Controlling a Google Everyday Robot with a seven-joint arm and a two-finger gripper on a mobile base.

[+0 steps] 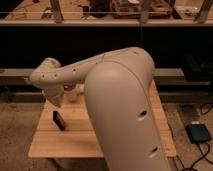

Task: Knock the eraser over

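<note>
Claw (56,101), opening impossible to tell, is hanging just above eraser (58,120), which is standing upright on counter (75,144) below it.

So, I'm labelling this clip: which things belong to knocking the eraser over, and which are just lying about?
In the job: eraser, upright on the wooden table; gripper, just above it.
Lying about: small red-and-white object behind the gripper; dark box on the floor.
</note>
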